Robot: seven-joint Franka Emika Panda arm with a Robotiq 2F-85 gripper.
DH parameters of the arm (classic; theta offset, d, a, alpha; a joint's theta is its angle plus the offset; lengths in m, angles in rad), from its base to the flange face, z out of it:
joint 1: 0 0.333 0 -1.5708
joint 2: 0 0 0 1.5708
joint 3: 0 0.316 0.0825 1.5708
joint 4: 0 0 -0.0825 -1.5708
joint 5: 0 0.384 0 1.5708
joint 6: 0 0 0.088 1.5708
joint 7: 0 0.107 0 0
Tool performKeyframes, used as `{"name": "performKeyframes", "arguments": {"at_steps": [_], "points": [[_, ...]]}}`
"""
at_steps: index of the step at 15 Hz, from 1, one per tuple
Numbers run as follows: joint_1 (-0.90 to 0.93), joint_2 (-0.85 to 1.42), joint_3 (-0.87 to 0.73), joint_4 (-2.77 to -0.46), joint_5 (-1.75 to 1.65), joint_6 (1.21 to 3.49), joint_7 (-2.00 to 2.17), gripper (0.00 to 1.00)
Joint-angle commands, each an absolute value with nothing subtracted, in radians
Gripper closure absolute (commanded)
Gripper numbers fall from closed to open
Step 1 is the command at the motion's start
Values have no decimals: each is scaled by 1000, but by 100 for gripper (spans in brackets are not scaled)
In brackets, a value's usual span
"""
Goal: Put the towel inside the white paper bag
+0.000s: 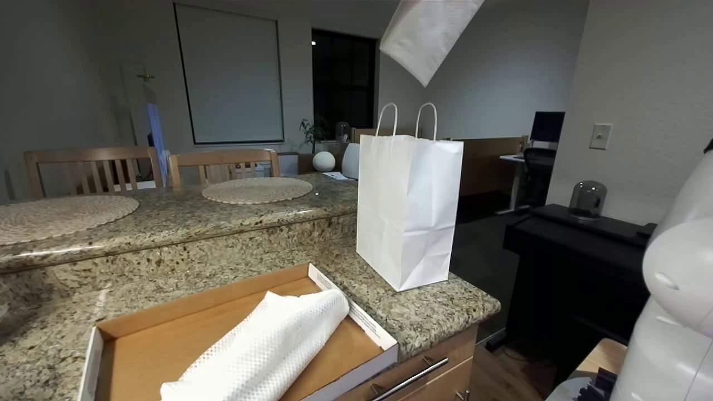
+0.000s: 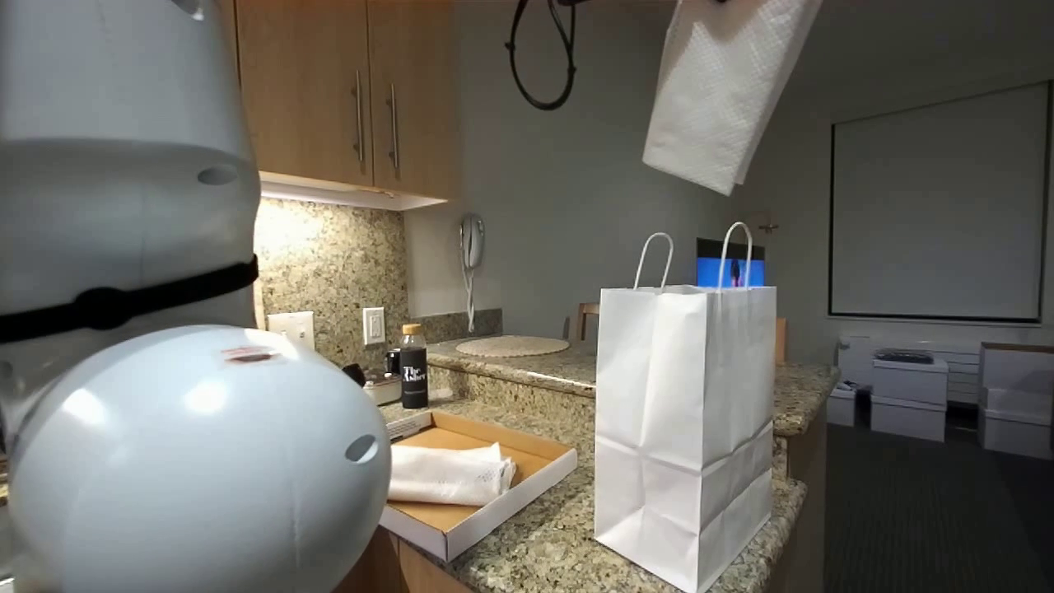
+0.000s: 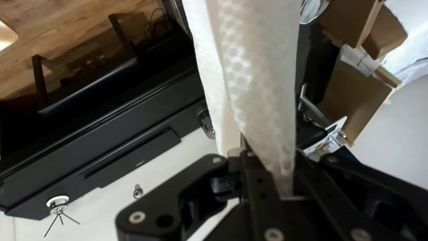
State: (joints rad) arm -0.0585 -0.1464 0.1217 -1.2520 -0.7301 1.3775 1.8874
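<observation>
A white towel hangs from my gripper [image 3: 272, 164], which is shut on its upper end in the wrist view. The held towel [image 3: 264, 77] shows at the top of both exterior views [image 1: 429, 42] [image 2: 716, 107], hanging slightly tilted. Its lower corner is above the handles of the white paper bag [image 1: 409, 211], apart from them. The bag also shows in an exterior view [image 2: 687, 428], upright on the counter with both handles up. The gripper is out of frame or barely seen in the exterior views. A second white towel [image 1: 273, 345] lies in the tray, also seen here [image 2: 453, 476].
A shallow cardboard tray [image 1: 147, 356] sits on the granite counter [image 1: 440, 312] beside the bag. The bag stands near the counter's end. A raised ledge [image 1: 184, 223] with woven placemats runs behind. A dark bottle [image 2: 414, 371] stands beyond the tray. The white arm [image 2: 206, 469] fills one side.
</observation>
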Motion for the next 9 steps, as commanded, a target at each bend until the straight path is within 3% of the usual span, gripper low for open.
{"name": "performKeyframes", "arguments": {"at_steps": [1,9], "points": [[-88,-41,76,-1209,-759,1407,1777,94],[-61,68,78,-1088,-741,1503,1665,94]]}}
